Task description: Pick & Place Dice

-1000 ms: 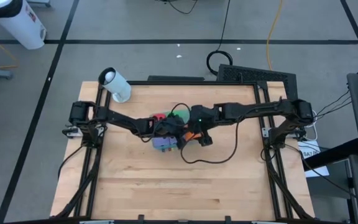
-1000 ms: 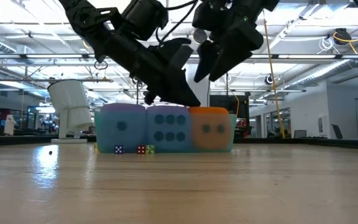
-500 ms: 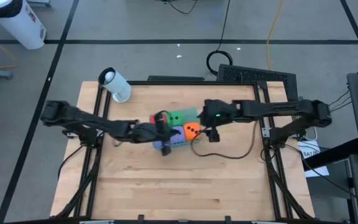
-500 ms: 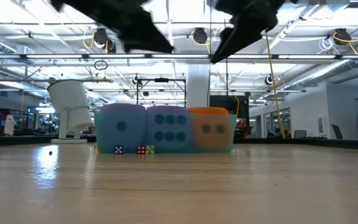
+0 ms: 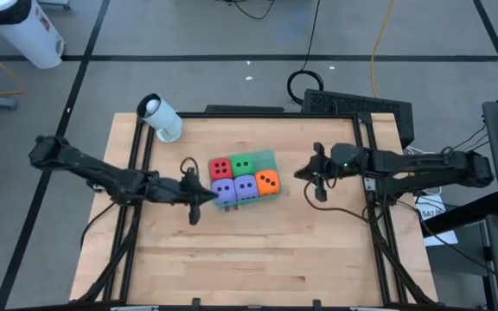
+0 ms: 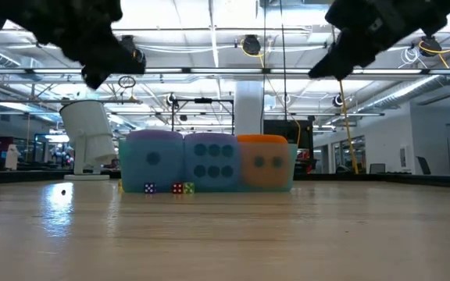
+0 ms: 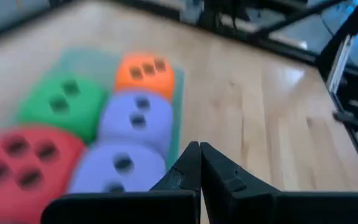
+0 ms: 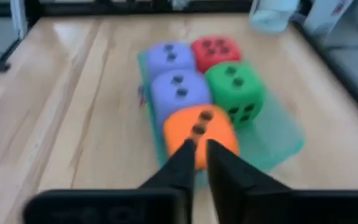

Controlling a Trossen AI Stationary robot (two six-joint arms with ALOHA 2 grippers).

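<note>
Tabletop tray [image 5: 271, 156] holds five dice [image 5: 244, 177].

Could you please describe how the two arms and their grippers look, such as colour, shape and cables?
Both arms are dark, slim and made of jointed segments. Black cables run along them. The left gripper has two dark, pointed, wedge-shaped fingers, and the right gripper looks the same. A small green light shows on the right arm near the wrist. I see no other markings.
</note>
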